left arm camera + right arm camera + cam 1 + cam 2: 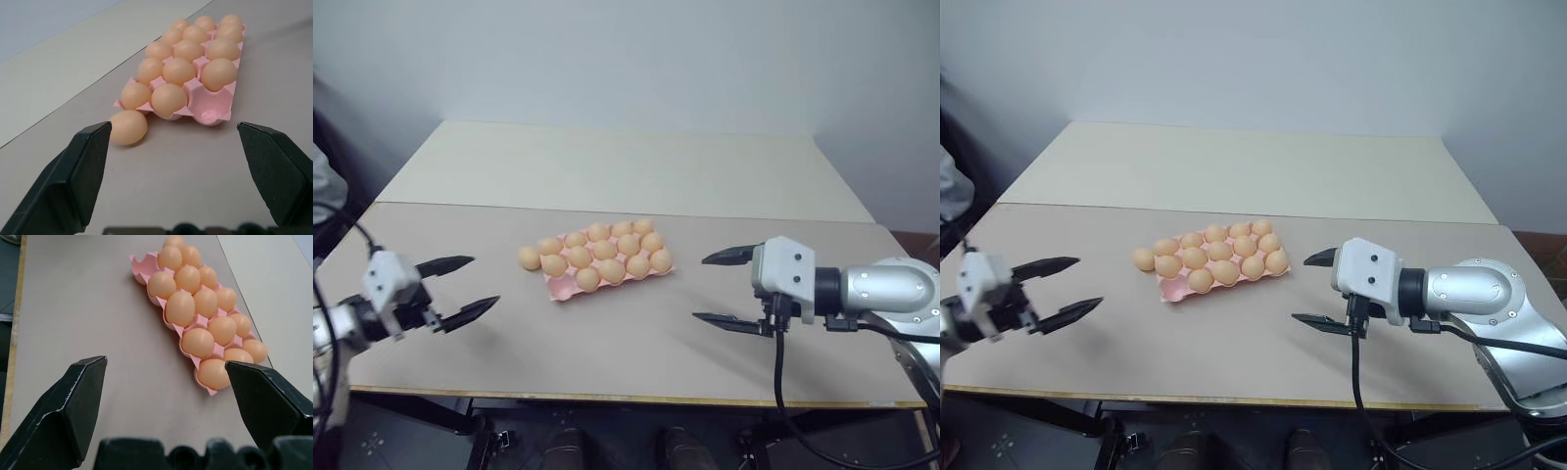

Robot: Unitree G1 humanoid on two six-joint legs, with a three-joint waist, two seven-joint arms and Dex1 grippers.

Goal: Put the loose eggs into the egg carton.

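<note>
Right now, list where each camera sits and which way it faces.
Head eyes: high, looking forward and down at the table; the open left gripper and open right gripper show.
Left wrist: low, facing the egg carton at its empty-cup end and the loose egg; its fingers show.
Right wrist: faces the carton's other end; its fingers show.
Shared: every view holds the carton.

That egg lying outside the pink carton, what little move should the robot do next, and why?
Probably bring the open left pincer toward the loose egg and close around it. That egg lies on the table beside the egg carton's left end, on the left arm's side, and the corner cup nearest the robot is empty.
</note>
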